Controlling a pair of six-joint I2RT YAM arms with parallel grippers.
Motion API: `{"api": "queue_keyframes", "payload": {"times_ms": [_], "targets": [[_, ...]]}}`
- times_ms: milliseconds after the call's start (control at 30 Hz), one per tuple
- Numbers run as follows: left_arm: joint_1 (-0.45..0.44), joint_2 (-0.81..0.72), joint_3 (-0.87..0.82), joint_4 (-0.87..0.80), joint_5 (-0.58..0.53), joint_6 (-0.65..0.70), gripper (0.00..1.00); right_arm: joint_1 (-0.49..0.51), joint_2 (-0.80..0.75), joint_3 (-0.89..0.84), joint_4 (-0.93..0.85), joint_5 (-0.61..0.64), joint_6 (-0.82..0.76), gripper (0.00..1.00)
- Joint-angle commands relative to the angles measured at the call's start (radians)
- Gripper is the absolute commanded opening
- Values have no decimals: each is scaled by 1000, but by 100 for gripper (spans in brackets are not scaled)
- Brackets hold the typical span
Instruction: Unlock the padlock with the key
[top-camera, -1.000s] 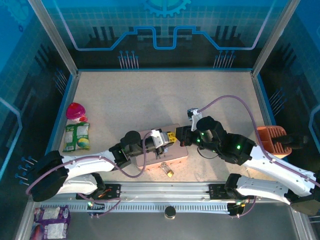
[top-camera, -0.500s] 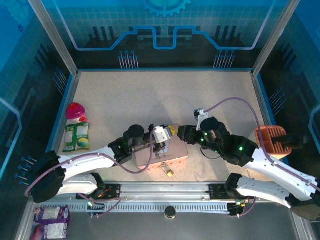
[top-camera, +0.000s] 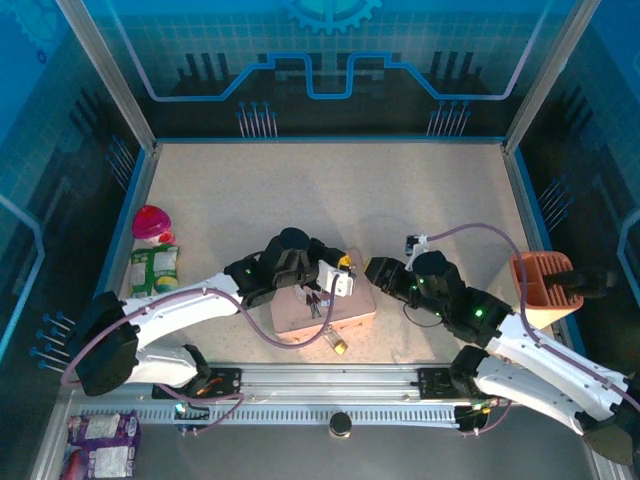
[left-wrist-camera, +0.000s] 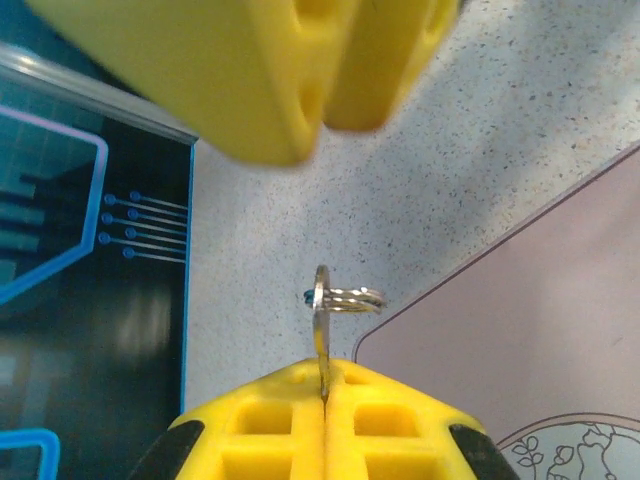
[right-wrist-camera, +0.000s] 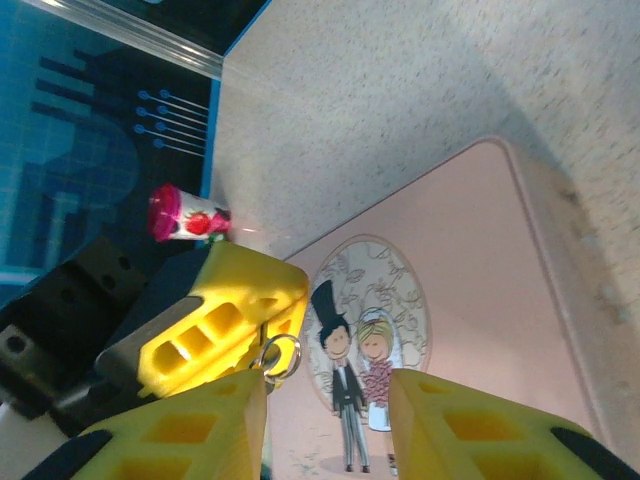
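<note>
Robot lab cell; blue circuit-print panels (top-camera: 330, 60), aluminium posts (top-camera: 103, 70), speckled desk (top-camera: 300, 190), two white arms (top-camera: 180, 310) bolted to a rail (top-camera: 330, 383).

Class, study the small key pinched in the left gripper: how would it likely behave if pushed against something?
The key looks thin and flat, pinched by one end in the shut left gripper, so it is probably stiff but apt to pivot or slip. Its loose ring would likely swing. It seems very light.
</note>
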Motion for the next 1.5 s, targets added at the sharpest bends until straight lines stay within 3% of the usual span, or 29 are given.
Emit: {"api": "queue_keyframes", "payload": {"times_ms": [0,167,300,467,700,1200,1333,1467], "targets": [[4,-19,31,-37,67,130,0,-5,6,-55,185,-49,148,38],[3,-59,24,-39,102,127,0,-19,9,-125,358,-112,243,35],[2,-69,0,-2,90,122,0,-14,-42,-72,233,-71,209,36],[-8,-59,-4,23,92,114,0,-15,-31,-148,398,-107,320,33],[-10,-54,-7,47,92,104,0,-9,33,-125,417,-133,322,31],[-12,-48,-27,90,90,74,1,-9,29,-121,381,-111,305,7],[-12,-54,-70,218,66,-6,18,-26,20,-113,348,-104,249,0],[-9,-85,-134,393,25,-214,37,-95,12,-111,316,-134,142,0]]}}
